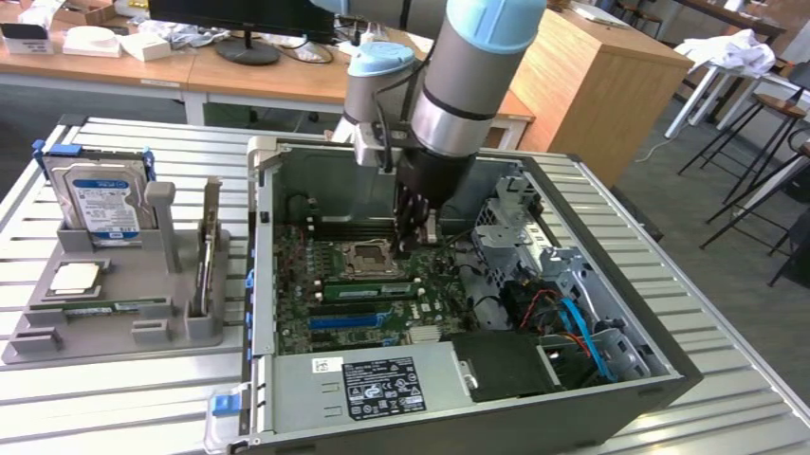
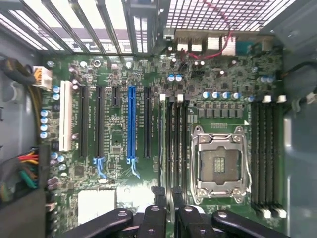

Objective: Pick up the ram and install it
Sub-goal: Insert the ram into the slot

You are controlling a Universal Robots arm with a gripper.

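— So, where's the ram (image 1: 367, 289)?
— Seated on the motherboard (image 1: 298, 280), just beside the processor socket (image 1: 367, 256).
— And the hand (image 1: 422, 237)?
— Hovering just beside that socket too, fingers (image 2: 158, 203) partly apart, gripping nothing.

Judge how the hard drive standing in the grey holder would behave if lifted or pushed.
The hard drive looks like a rigid metal-cased block, so probably stiff and fairly heavy for its size. It stands upright on edge in the grey holder, so a push near its top might tip it, though the slot likely steadies it.
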